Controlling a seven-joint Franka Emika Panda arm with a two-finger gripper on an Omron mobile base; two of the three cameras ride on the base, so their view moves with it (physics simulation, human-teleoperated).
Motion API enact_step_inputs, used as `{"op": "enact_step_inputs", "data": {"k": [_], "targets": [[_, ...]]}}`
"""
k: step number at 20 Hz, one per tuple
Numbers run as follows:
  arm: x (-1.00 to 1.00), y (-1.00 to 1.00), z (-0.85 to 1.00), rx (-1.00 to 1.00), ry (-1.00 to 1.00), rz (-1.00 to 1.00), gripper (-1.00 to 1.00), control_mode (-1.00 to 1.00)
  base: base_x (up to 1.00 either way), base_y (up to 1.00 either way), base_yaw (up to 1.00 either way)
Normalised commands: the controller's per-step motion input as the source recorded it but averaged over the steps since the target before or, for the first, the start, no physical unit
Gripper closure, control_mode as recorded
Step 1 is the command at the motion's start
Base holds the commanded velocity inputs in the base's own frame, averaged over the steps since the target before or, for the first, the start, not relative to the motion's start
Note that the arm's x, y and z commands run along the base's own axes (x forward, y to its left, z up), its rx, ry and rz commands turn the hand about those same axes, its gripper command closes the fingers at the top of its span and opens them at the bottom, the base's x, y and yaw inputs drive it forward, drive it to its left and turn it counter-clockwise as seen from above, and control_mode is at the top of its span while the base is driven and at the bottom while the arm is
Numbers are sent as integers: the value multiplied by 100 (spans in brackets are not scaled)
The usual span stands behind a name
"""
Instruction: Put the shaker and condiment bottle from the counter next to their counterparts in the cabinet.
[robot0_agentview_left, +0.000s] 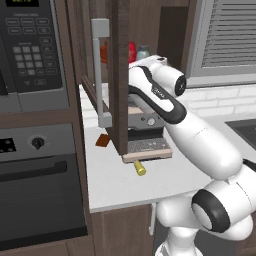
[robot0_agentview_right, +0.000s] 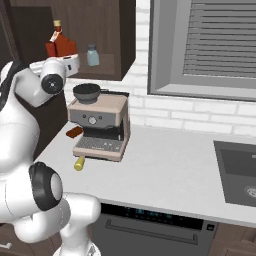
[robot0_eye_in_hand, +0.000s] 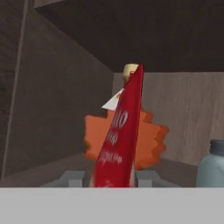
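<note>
My gripper (robot0_eye_in_hand: 109, 178) is inside the open cabinet (robot0_agentview_right: 111, 30), shut on the bright red condiment bottle (robot0_eye_in_hand: 118, 140), which stands upright between the fingers (robot0_eye_in_hand: 72, 178). From the left base view the red bottle (robot0_agentview_left: 132, 51) shows above the white hand on the shelf. Right behind it is the orange-red counterpart bottle (robot0_eye_in_hand: 151, 135), with the pale blue-grey shaker (robot0_eye_in_hand: 213, 166) to its right. The yellow shaker (robot0_agentview_left: 139, 168) lies on its side on the white counter (robot0_agentview_left: 115, 187), in front of the coffee machine (robot0_agentview_right: 100, 125).
The cabinet door (robot0_agentview_left: 119, 75) with its grey bar handle (robot0_agentview_left: 99, 70) hangs open, left of the arm. A small brown item (robot0_agentview_right: 74, 131) lies beside the coffee machine. Microwave and oven (robot0_agentview_left: 35, 150) stand at left, and a sink (robot0_agentview_right: 240, 170) at right.
</note>
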Motion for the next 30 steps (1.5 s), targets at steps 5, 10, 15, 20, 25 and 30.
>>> {"op": "enact_step_inputs", "data": {"k": [5, 10, 15, 20, 25, 30], "targets": [[19, 0, 29, 1, 0, -2, 100, -100, 0, 0, 0], [10, 0, 23, 0, 0, -2, 100, -100, 0, 0, 0], [6, 0, -4, 0, 0, -1, 100, -100, 0, 0, 0], [9, 7, -44, -1, -3, 0, 100, -100, 0, 0, 0], [9, 3, -23, 0, -3, 0, 100, -100, 0, 0, 0], [26, 0, -3, 1, 0, 0, 100, -100, 0, 0, 0]]}}
